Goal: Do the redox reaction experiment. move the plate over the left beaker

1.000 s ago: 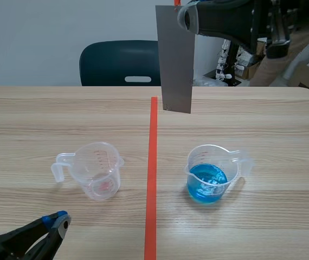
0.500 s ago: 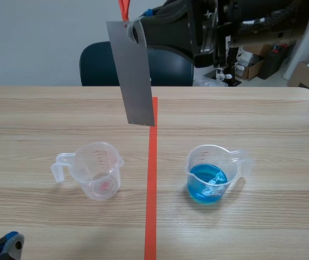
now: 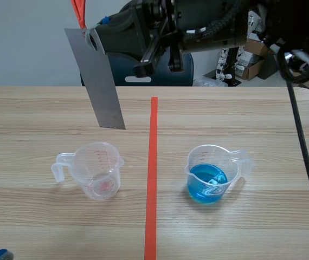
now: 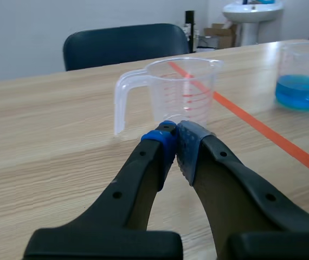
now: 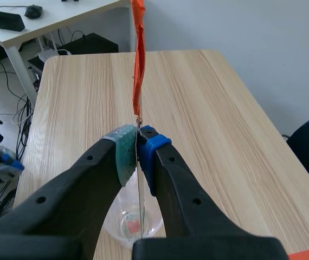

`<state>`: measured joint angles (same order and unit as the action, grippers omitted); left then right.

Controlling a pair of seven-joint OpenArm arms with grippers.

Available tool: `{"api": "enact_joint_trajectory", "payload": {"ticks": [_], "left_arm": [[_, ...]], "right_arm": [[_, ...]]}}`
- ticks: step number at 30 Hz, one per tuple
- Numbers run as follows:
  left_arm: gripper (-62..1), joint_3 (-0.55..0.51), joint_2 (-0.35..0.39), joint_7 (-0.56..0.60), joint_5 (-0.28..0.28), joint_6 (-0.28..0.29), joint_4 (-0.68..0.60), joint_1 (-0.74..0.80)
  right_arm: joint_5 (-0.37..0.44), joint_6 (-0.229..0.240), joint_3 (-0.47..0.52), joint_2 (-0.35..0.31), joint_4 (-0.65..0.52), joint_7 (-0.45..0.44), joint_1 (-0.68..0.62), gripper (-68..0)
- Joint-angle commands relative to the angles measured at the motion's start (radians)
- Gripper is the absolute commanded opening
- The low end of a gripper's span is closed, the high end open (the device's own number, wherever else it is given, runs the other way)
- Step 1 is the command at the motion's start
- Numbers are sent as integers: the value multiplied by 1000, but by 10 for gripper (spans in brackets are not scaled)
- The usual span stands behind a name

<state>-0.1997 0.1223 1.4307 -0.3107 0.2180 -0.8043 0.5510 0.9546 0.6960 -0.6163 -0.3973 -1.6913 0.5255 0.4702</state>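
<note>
A grey metal plate [image 3: 97, 81] with an orange ribbon [image 3: 78, 11] at its top hangs tilted from my right gripper [image 3: 92, 38], which is shut on its upper end. Its lower edge is above and just behind the empty clear left beaker [image 3: 97, 170]. In the right wrist view the plate [image 5: 141, 211] shows edge-on between the pads, with the beaker [image 5: 133, 222] below it. The right beaker [image 3: 211, 173] holds blue liquid. My left gripper [image 4: 175, 135] is shut on nothing, low over the table, its tips well short of the left beaker [image 4: 181, 92].
An orange-red tape line [image 3: 152, 179] runs between the two beakers. A dark blue chair [image 3: 143, 67] stands behind the table's far edge. Boxes and clutter lie at the back right. Only a blue tip of the left gripper [image 3: 0, 253] shows in the scene view.
The right arm has carried the plate leftward, from right of the tape line to above the left beaker's side. The left gripper has drawn back toward the bottom left corner.
</note>
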Motion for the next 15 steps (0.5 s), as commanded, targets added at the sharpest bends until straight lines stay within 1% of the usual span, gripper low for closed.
{"api": "enact_joint_trajectory", "payload": {"ticks": [1, 3, 7, 8, 9, 11, 15], "left_arm": [[-582, -5, 10, 53, -10, -18, -1, 5], [-582, -5, 12, 88, -21, -29, 8, 5], [-582, -5, 14, 92, -23, -29, 8, 5], [-578, -5, 14, 93, -23, -29, 8, 5], [-558, -5, 14, 96, -23, -29, 8, 5], [-470, -5, 14, 99, -23, -29, 8, 5], [-219, -5, 13, 103, -23, -22, 8, 5]], "right_arm": [[-6, 0, 21, 14, 15, -15, 17, -669], [-30, 0, 21, 41, 34, -15, 18, -669], [-80, 0, 21, 97, 75, -15, 18, -669], [-92, 0, 21, 111, 85, -14, 18, -669], [-104, 0, 21, 126, 95, -14, 18, -669], [-120, 1, 20, 154, 116, -14, 18, -669], [-122, 8, 19, 203, 153, 10, 18, -669]]}}
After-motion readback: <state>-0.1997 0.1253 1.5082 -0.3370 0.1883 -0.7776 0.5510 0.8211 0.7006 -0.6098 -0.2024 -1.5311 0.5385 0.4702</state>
